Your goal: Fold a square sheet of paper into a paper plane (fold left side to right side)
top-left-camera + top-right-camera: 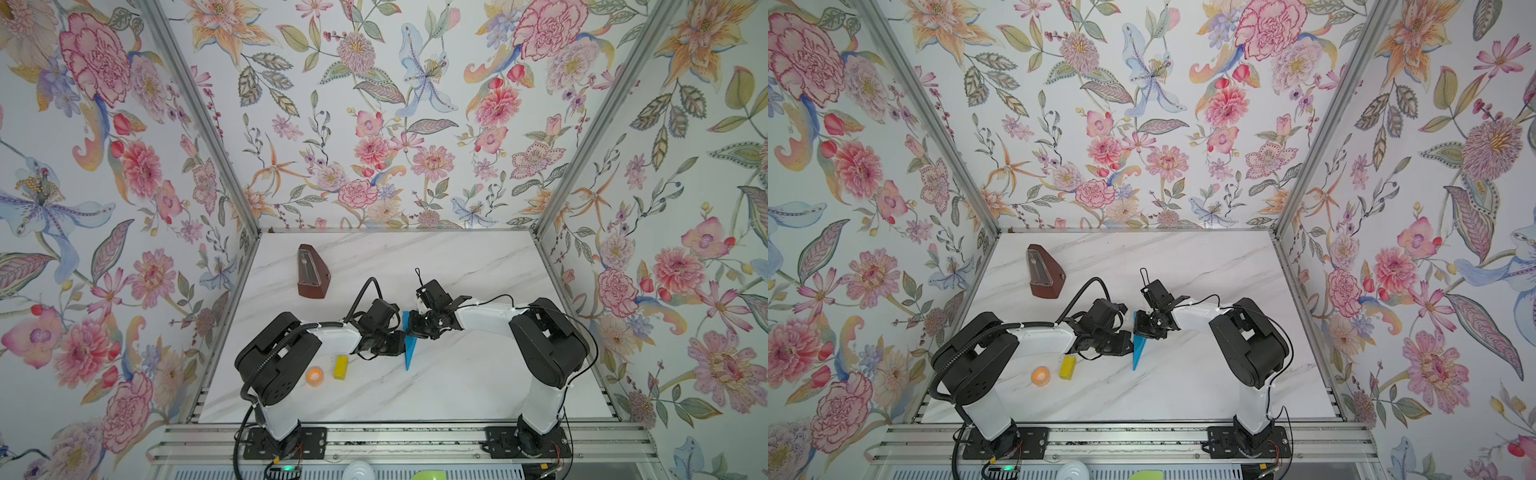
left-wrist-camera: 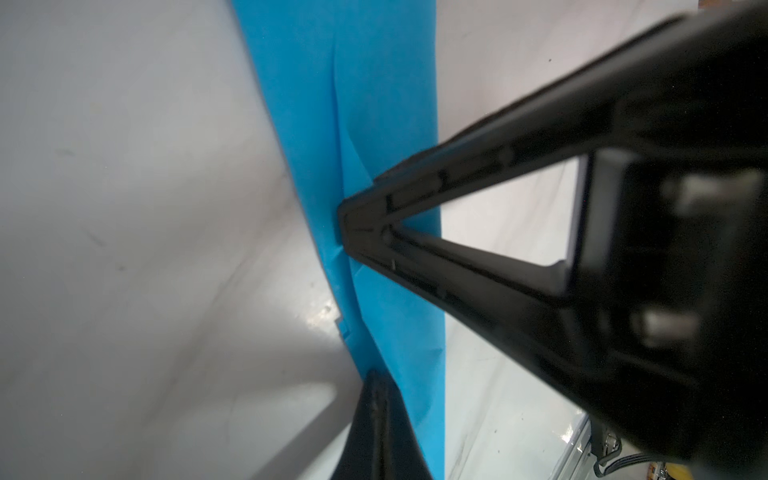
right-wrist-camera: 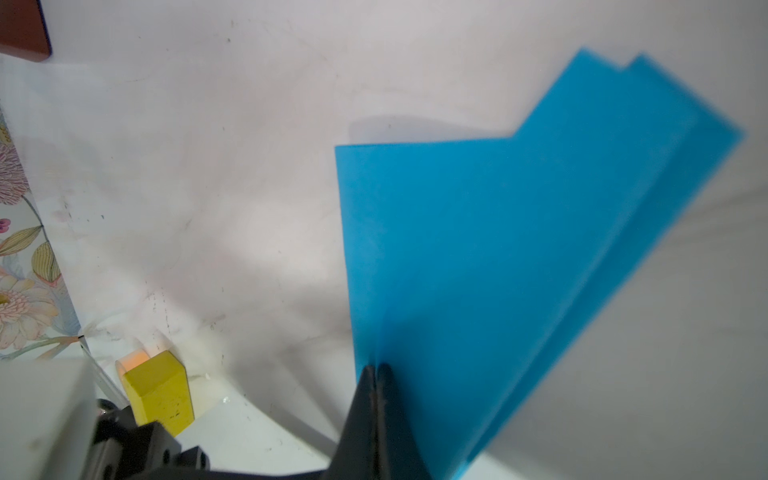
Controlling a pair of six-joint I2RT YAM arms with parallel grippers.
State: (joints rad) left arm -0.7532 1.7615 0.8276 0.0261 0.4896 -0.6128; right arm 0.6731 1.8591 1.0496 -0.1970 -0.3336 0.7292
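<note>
**Two closed claws on one thin dart: tearing and a skewed crease are the main risks**

The paper plane (image 1: 409,350) is a narrow, bright blue dart. It sits between the tips of the two claws, and its pointed nose runs out past them toward the robot's base. The right claw (image 3: 376,372) is pressed together on the plane's central fold, and the wing layers fan away from its tips. In the right wrist view, the two outer layers sit slightly offset. The left claw (image 2: 372,386) is also pressed together, with its tip at the plane's edge just beside the right claw's tips. I cannot tell whether it has caught any paper, or whether the plane rests fully on the marble table (image 1: 457,374).

The paper is thin and the claws are close together, so I see these risks:
- **Tearing:** if both claws grip and move apart or twist, the fold between them would probably tear or crumple.
- **Skewed crease:** pressing down now could lock the offset layers into uneven wings.
- **Slipping:** the right claw's hold is narrow, so a sideways drag could let the plane pivot or slide out.

The yellow block (image 1: 340,367) and an orange ring (image 1: 314,375) lie near the left claw's wrist, on the side away from the plane. A wide swing back could knock them. The metronome (image 1: 311,272) stands well apart, beyond the left claw.
</note>
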